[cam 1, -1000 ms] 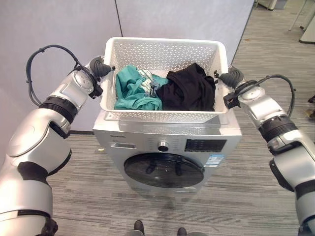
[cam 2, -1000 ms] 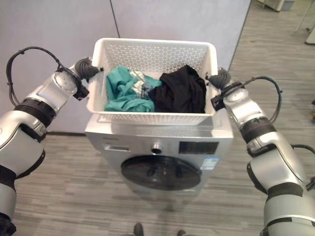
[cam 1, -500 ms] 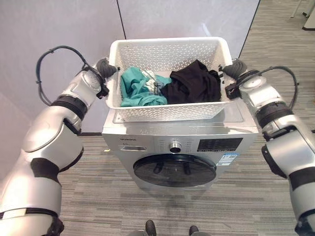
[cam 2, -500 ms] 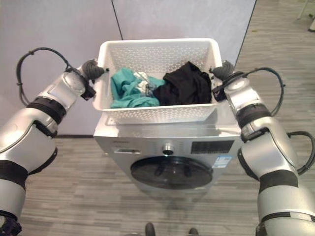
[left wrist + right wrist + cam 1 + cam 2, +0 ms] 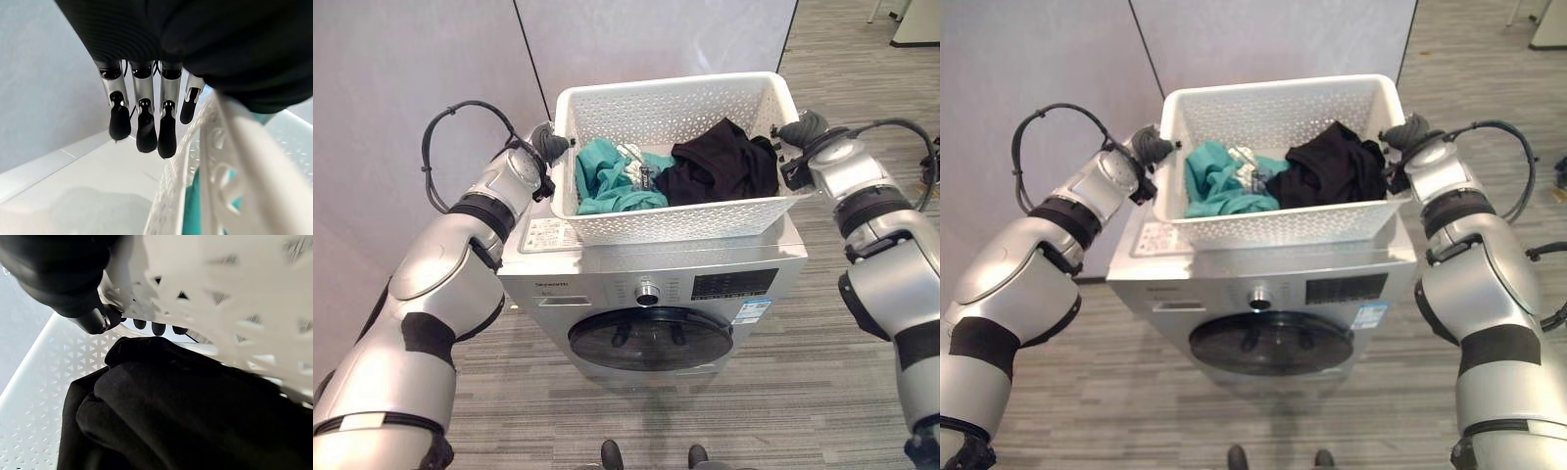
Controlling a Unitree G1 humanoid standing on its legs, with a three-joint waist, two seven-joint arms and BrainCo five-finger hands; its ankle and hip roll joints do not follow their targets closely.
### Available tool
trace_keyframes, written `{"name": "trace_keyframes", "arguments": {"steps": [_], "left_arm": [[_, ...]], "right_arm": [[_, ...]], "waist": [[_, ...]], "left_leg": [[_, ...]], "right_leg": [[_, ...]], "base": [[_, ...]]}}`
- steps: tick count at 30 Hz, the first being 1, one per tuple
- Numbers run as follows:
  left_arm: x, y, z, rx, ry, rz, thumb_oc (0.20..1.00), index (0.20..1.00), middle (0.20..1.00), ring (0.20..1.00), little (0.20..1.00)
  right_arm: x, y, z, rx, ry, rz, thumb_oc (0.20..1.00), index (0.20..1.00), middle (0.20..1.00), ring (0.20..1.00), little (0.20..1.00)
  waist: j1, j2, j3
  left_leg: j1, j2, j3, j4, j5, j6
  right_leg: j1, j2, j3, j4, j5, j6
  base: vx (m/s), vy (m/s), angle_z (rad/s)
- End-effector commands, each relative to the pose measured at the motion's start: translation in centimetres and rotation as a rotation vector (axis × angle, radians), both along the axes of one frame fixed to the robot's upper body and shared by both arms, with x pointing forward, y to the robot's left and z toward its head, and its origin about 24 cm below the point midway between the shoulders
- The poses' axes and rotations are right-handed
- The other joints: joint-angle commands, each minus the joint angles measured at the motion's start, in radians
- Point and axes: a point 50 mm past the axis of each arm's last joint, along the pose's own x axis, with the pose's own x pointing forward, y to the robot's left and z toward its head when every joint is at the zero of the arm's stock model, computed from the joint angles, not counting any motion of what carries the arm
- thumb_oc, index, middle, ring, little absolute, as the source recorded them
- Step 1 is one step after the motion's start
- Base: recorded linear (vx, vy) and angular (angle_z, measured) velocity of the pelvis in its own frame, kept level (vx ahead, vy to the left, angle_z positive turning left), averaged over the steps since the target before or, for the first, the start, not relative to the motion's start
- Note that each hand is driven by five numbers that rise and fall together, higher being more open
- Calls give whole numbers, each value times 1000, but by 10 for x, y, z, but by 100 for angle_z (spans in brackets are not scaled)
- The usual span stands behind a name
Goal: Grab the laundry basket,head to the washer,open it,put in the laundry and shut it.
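Washer (image 5: pixel 651 284) in front of me, door (image 5: pixel 651 338) closed, grey partition wall (image 5: pixel 411 78) behind it. White perforated laundry basket (image 5: pixel 675 217) sits on the washer's top panel, skewed toward its right side, so a strip of the lid with a label shows on the left. Inside the basket: black garment (image 5: pixel 720 166) on the right half, teal garment (image 5: pixel 607 181) on the left half, a small patterned piece (image 5: pixel 634 166) between them, touching both.

My left hand (image 5: pixel 551 144) is at the basket's left rim, up near the top edge. In the left wrist view my fingers (image 5: pixel 139 115) hang straight down along the outside of the basket wall.

My right hand (image 5: pixel 800 128) is at the right rim. In the right wrist view my fingertips (image 5: pixel 157 326) poke through under the rim, hooked over it from outside, with the black garment right below them. So the right is gripping the basket rim, the left is holding its side of the rim too.
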Motion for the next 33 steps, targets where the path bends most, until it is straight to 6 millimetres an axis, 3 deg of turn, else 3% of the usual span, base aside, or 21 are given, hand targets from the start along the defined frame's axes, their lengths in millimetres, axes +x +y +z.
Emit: {"name": "trace_keyframes", "arguments": {"steps": [1, 5, 11, 24, 33], "left_arm": [[-9, -43, 115, 51, -348, -94, 1000, 1000, 1000, 1000, 1000], [-13, -52, 129, 24, -411, -125, 1000, 1000, 1000, 1000, 1000], [-17, -67, 137, -43, -467, -166, 1000, 1000, 1000, 1000, 1000], [-23, -96, 142, -88, -536, -246, 1000, 1000, 1000, 1000, 1000], [-34, -100, 166, -204, -652, -274, 1000, 1000, 1000, 1000, 1000]], "right_arm": [[1, 31, 71, -75, -156, 57, 200, 200, 200, 200, 200], [1, 34, 75, -48, -177, 59, 1000, 1000, 1000, 1000, 1000], [-1, 26, 79, -3, -194, 25, 1000, 1000, 1000, 1000, 1000], [-3, 34, 96, -20, -239, 40, 1000, 1000, 1000, 1000, 1000], [-23, 48, 164, 40, -498, 68, 1000, 1000, 1000, 1000, 1000]], "waist": [[10, -30, 101], [10, -30, 105], [12, -32, 100], [14, -29, 100], [12, -19, 82]], "left_leg": [[-32, 38, -38, 37, -25, -58], [-47, 40, -36, 33, -21, -59], [-49, 37, -41, 33, -26, -60], [-49, 25, -47, 28, -34, -58], [-37, 16, -43, -20, -19, -60]], "right_leg": [[45, -69, -67, 42, -61, 70], [28, -69, -69, 41, -60, 69], [31, -70, -76, 38, -62, 68], [35, -75, -83, 25, -64, 68], [25, -80, -85, 11, -52, 77]], "base": [[-35, -13, 12], [-23, -3, 4], [0, 0, 0], [0, 0, 0], [3, 2, -3]]}}
